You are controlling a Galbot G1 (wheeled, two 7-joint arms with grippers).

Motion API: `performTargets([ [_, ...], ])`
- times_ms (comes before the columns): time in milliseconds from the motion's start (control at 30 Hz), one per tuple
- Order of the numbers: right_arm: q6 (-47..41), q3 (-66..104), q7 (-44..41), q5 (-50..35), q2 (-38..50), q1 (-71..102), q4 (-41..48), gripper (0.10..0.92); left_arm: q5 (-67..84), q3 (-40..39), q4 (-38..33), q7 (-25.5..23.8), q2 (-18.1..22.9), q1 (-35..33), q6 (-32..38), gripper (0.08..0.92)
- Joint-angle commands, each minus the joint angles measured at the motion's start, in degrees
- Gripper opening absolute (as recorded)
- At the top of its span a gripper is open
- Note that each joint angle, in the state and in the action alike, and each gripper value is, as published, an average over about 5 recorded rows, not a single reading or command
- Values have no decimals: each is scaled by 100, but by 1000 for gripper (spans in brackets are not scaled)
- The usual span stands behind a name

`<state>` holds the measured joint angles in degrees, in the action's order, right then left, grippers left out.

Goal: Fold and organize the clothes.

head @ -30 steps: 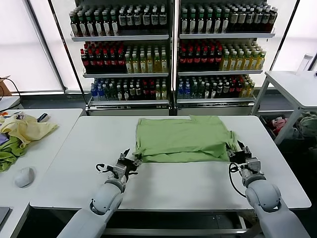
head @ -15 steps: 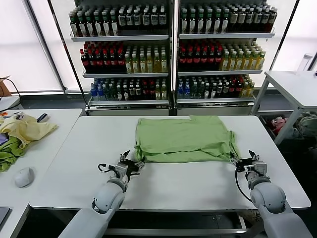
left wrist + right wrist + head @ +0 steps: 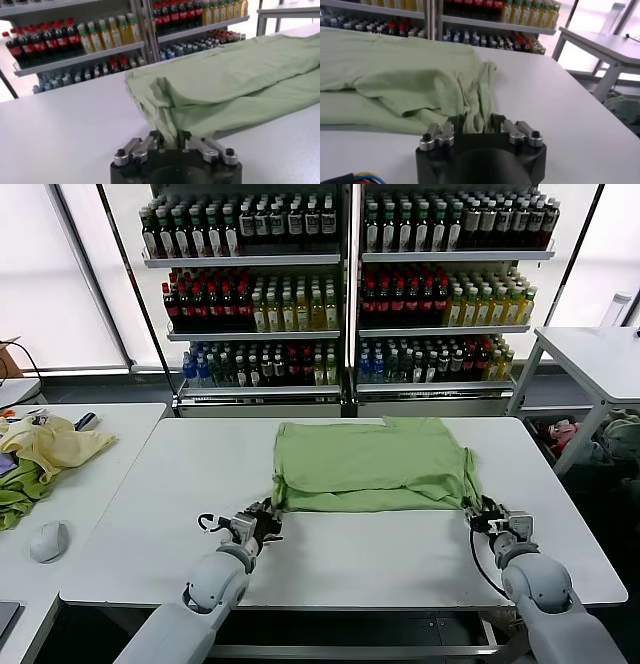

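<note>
A light green shirt (image 3: 370,464) lies folded flat, plain side up, on the far middle of the white table (image 3: 330,559). My left gripper (image 3: 263,521) is at its near left corner, closing on a bunch of the cloth (image 3: 169,131). My right gripper (image 3: 487,515) is at the near right corner, closing on a bunch of the hem (image 3: 474,120). Both grippers sit low on the table. In both wrist views the shirt (image 3: 235,85) (image 3: 395,80) spreads away from the fingers. No buttons or print show.
Drink shelves (image 3: 345,284) stand behind the table. A side table on the left holds yellow and green cloths (image 3: 45,449) and a mouse (image 3: 48,540). Another white table (image 3: 590,359) stands at the right, with a pile of clothes (image 3: 610,434) below it.
The fingers of both grippers are closing on the shirt's near corners. My right gripper has moved down to the right corner.
</note>
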<state>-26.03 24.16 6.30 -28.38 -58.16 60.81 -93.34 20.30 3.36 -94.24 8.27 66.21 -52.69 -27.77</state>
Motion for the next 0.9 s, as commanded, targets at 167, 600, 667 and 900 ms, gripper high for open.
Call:
performTargets([
  [167, -56, 60, -44, -120, 75, 366, -426, 200, 201, 120, -505, -19, -136, -298, -45, 106],
  [600, -69, 728, 57, 231, 108, 2264, -2284, 153, -44, 673, -2406, 14, -758, -2173, -52, 101],
  [667, -78, 824, 78, 377, 68, 2599, -2582, 153, -70, 804, -2658, 33, -840, -2566, -54, 101],
  [900, -109, 985, 79, 892, 39, 3382, -3285, 153, -167, 1287, -3226, 105, -1035, -3388, -120, 101],
])
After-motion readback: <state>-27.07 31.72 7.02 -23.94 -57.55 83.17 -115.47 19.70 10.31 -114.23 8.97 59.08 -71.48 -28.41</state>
